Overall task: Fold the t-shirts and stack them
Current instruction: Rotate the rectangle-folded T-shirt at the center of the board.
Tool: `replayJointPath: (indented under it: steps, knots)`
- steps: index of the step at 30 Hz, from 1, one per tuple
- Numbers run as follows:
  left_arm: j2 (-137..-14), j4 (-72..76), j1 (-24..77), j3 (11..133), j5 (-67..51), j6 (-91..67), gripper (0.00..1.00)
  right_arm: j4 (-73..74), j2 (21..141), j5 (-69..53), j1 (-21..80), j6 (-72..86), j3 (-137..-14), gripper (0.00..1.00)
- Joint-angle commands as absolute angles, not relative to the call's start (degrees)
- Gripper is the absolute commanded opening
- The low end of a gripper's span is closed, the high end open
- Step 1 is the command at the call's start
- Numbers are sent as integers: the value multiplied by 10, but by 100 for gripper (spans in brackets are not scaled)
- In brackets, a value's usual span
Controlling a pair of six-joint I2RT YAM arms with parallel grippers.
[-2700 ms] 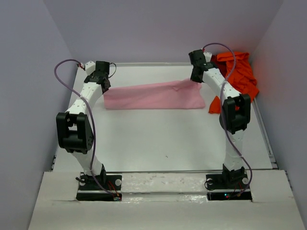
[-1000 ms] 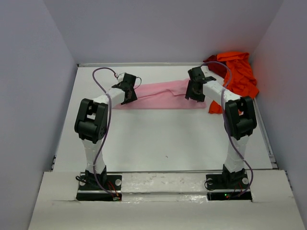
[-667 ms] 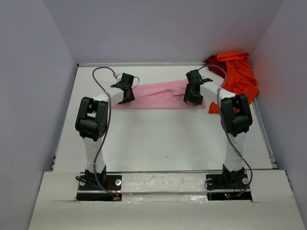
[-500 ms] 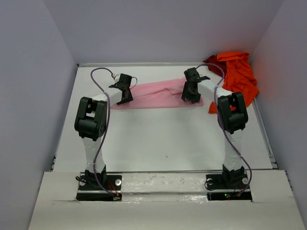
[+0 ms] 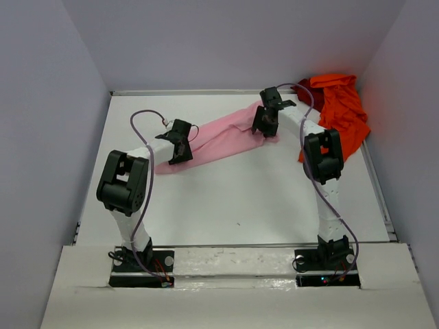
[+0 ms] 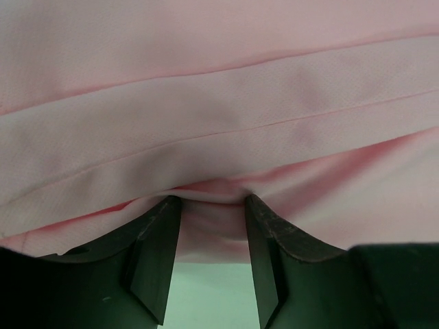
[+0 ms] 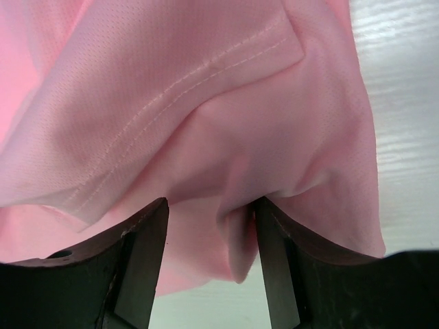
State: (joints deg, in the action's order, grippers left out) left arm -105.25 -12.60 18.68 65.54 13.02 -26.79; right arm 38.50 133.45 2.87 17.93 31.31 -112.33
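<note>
White tabletop (image 5: 226, 205) is seen from above, the pink t-shirt (image 5: 219, 140) stretched slantwise between the left gripper (image 5: 180, 149) and right gripper (image 5: 263, 123), presumably to be spread flat; the orange-red t-shirt (image 5: 339, 110) is heaped far right (unfolded). At the left wrist, a hem fold is clamped between the fingers (image 6: 154, 253). At the right wrist, bunched cloth lies against the right finger only.

You're in a robotics lab cell — a white table (image 5: 226, 199) boxed by plain walls (image 5: 233, 41) (robot arms (image 5: 329, 212) bolted on).
</note>
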Motion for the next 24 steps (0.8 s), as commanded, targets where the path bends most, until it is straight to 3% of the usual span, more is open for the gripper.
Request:
replayJointPath:
  steps: [1, 12, 24]
  knots:
    - [-1013, -153, 226, 611, 100, -293, 54, 397, 1359, -32, 180, 314, -1168, 59]
    - [-974, -156, 344, 564, 67, -367, 54, 401, 1375, -78, 180, 293, -1201, 58]
    - [-956, -186, 346, 566, 97, -338, 54, 458, 1277, 78, 164, 228, -1131, 58]
